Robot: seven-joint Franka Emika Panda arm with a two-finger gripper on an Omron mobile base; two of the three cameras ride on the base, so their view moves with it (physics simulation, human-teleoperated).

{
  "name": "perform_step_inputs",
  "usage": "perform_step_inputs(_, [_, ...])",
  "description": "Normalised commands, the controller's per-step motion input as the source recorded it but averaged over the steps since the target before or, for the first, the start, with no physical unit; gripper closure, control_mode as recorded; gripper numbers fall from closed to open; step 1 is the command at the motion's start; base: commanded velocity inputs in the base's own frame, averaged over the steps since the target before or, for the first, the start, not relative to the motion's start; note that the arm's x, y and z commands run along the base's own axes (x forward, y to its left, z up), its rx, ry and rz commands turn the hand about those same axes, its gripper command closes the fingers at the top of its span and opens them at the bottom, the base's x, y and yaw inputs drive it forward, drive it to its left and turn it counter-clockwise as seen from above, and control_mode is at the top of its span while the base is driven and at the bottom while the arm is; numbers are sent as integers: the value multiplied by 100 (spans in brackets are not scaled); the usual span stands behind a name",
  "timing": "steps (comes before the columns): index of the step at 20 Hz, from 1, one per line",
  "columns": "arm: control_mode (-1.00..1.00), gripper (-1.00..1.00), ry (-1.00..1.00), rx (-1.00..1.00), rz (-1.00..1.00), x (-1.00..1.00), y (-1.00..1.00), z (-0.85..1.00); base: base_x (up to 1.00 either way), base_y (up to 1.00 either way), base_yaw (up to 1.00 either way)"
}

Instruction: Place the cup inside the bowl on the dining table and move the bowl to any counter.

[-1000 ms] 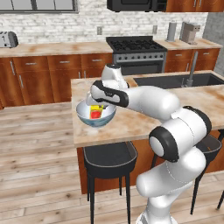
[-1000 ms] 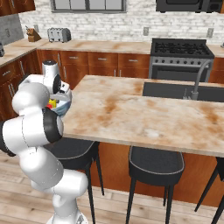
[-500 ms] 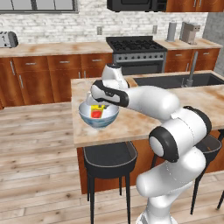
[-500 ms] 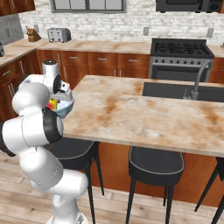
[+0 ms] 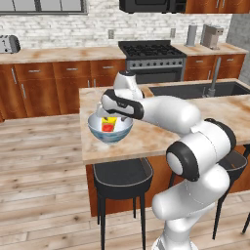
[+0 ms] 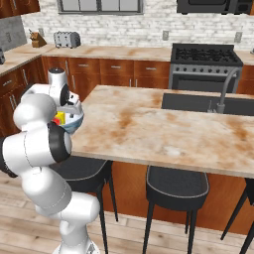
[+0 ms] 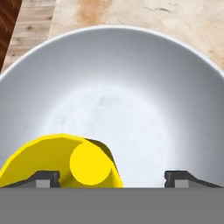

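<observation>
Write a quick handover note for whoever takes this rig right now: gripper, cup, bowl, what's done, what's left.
Gripper: open, hanging just above the bowl, holding nothing.
Small yellow cup with a red patch: lying inside the large round white bowl with a blue-grey outside, off to one side.
Bowl: on the beige marbled dining table, near its corner.
Done: cup is in the bowl.
Left: grasp the bowl and carry it to the long beige stone counter along the wall.

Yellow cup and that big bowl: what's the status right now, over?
Gripper open, above the bowl. Small yellow cup lies inside the large white bowl. Bowl sits on the beige marbled dining table, not yet moved. Nothing in the way.
</observation>
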Motion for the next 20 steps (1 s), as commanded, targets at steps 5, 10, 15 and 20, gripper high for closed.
perform_step_inputs(5, [-100,-100,0,0,0,0,0,16,0,0,0])
perform_step_inputs(10, [-100,-100,0,1,0,-11,0,30,0,0,0])
perform_step_inputs(15, [-100,-100,-4,5,0,-37,-8,26,0,0,0])
perform_step_inputs(20, [-100,-100,-3,7,0,-54,-27,19,0,0,0])
